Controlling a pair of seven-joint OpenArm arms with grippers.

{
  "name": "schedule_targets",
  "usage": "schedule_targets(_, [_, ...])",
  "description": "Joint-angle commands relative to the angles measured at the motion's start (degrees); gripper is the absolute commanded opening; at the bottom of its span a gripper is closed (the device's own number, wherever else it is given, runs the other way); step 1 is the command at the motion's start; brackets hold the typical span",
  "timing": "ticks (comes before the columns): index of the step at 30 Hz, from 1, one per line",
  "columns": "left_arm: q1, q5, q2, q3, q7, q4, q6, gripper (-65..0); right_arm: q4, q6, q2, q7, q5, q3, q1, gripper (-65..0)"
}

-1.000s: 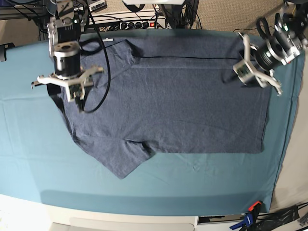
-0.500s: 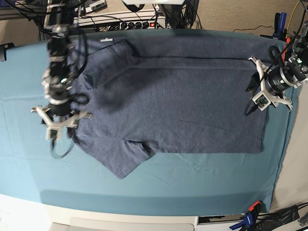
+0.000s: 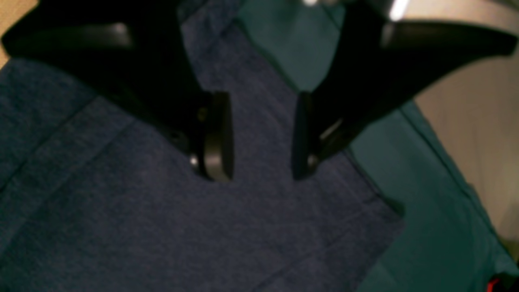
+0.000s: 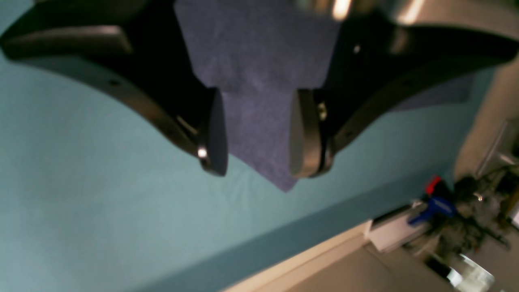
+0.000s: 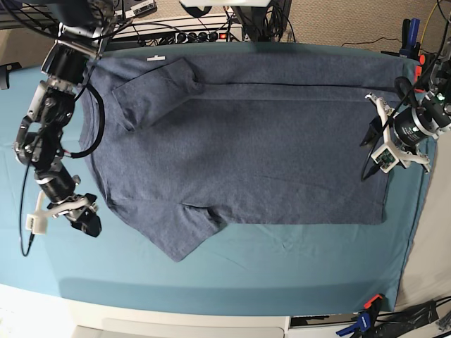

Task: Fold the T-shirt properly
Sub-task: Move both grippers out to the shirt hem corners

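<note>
I'm working in what looks like a robotics lab. A teal cloth [image 5: 296,267] is stretched over the work table and pinned at the near corner by a blue and orange spring clamp [image 5: 363,320]. Behind the table sits a power strip [image 5: 190,34] with a red light, amid tangled black cables [image 5: 261,17]. A beige panel wall [image 5: 338,21] closes off the back.

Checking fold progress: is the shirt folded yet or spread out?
Partly folded. The shirt lies flat on the teal cloth, its far long edge turned in along a straight crease; the near sleeve still sticks out.
</note>
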Motion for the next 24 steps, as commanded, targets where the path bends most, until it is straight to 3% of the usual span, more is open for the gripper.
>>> schedule_targets(1, [-0.61,0.02,-1.27,-0.59,-1.66,-0.37,0.63,-41.1,-0.48,0.39,0.85,0.42,1.81,1.38,1.92,-38.4])
schedule_targets(3, [-0.96,-0.04,-0.92,-0.59,-2.19,-2.60,1.09,-41.1,-2.67,0.28,0.92,1.16,0.42,3.02,2.71,-38.4])
schedule_targets(7, [-3.93,-3.93,1.31,-0.66,-1.75,-9.14,1.03,-41.1,-3.85,-3.52,1.36,5.38,-8.92,3.74,3.10,-38.4])
schedule_targets(15, [-11.63,-11.56,9.22,-0.66,-0.22,-17.94,-1.01,-41.2,-1.25,-2.34,1.33,6.67,-23.19,3.34,3.43,-38.4])
schedule_targets(24, [-23.58,-11.72,14.47,-0.66,0.24,-30.49,-1.03,-41.2,-1.14,-1.29,1.31,6.29,-29.64,-0.13,4.42,-38.4])
